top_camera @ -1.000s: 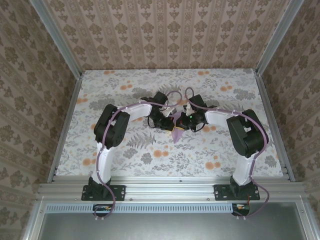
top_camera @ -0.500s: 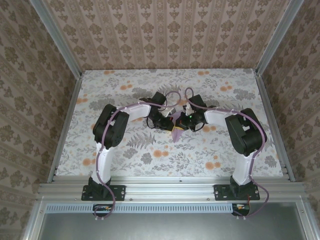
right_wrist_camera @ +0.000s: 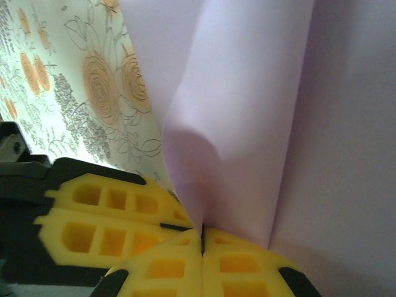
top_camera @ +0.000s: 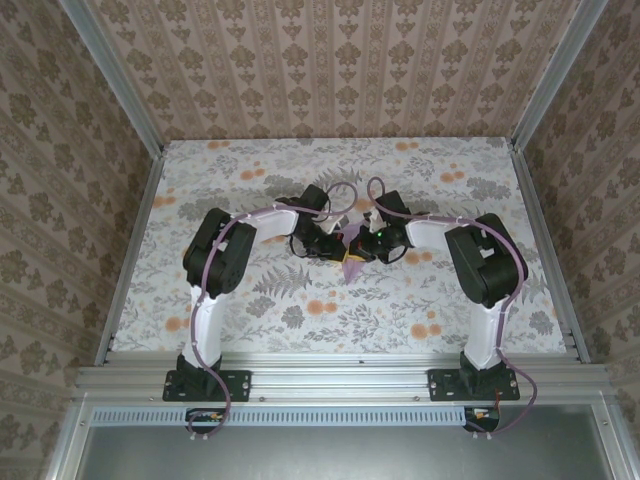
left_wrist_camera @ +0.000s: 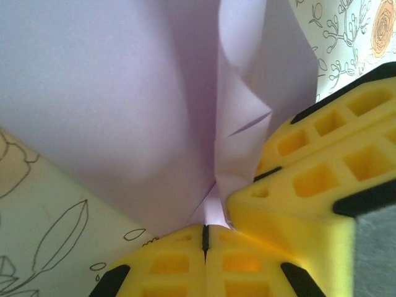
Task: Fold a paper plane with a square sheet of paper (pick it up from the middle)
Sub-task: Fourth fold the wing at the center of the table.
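Mid-way across the floral surface (top_camera: 250,310), the lilac paper sheet (top_camera: 352,243) stands bunched. The left claw (left_wrist_camera: 204,230) at its nine o'clock and the right claw (right_wrist_camera: 202,238) at three both pinch it. Keeping the pinches aligned should sharpen the centre crease.

Robot test cell, the lab sort, not a home. My table (top_camera: 250,320) is boxed in by bare aluminium frame posts (top_camera: 113,75). The walls (top_camera: 330,60) are flat panels papered in a brown damask print, and the table top carries a floral print with orange blooms. My arm bases (top_camera: 207,383) sit bolted to a slotted metal rail (top_camera: 340,378) along the near edge. My left claw (left_wrist_camera: 204,238) and right claw (right_wrist_camera: 202,238) have fingers of yellow cellular plastic, workshop-made by the look.
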### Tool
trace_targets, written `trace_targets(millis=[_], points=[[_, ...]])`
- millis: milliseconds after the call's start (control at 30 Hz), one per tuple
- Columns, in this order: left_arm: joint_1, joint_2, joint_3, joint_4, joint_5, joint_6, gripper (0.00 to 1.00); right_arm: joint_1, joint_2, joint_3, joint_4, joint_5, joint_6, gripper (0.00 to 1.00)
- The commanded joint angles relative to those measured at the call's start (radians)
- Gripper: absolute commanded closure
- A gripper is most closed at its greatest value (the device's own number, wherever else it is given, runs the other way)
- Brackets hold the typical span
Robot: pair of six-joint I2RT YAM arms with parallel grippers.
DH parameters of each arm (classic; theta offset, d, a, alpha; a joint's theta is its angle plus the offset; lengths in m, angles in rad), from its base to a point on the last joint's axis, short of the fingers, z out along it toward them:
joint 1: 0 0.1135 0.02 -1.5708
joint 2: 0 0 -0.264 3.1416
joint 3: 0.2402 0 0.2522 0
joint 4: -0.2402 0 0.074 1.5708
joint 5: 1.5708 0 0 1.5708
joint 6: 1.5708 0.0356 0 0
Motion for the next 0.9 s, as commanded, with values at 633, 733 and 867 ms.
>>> trace_targets(millis=[633,733,867], points=[[0.034,-0.021,0.053,-0.011,-0.011,-0.021,0.98,0.01,0.031,0.017,-0.016,-0.001,-0.027,0.95],[0.031,-0.004,0.059,-0.011,-0.001,-0.019,0.98,0.01,0.028,0.014,-0.011,-0.003,-0.028,0.95],[0.025,0.013,0.059,-0.019,0.006,-0.012,0.98,0.011,0.021,0.014,-0.008,-0.003,-0.029,0.95]])
